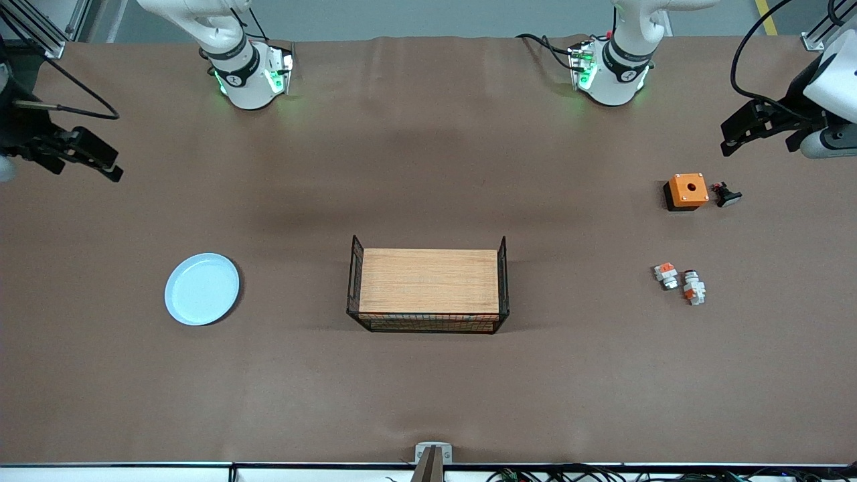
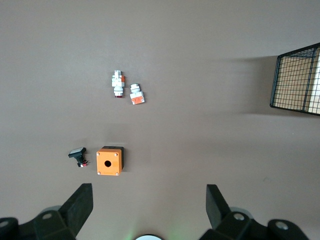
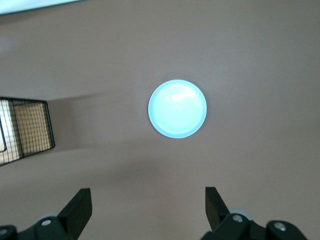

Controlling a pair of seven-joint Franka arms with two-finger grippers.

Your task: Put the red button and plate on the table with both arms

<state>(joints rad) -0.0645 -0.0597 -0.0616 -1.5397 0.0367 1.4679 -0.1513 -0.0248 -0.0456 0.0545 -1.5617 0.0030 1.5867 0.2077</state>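
Red button (image 1: 693, 287): laid on the bench (image 1: 428, 388), beside a stubbier white piece (image 1: 666, 274).
Plate (image 1: 201, 288): laid flat toward the right arm's end.
Left end effector (image 1: 736, 137): released, held above the bench.
Right end effector (image 1: 100, 164): released, raised above the bench.

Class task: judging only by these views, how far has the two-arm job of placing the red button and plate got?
Nothing looks handled yet. The plate and red button both lie on the table. The left gripper hangs open above the orange box; the right gripper hangs open above the table near the plate. Every grasp remains.
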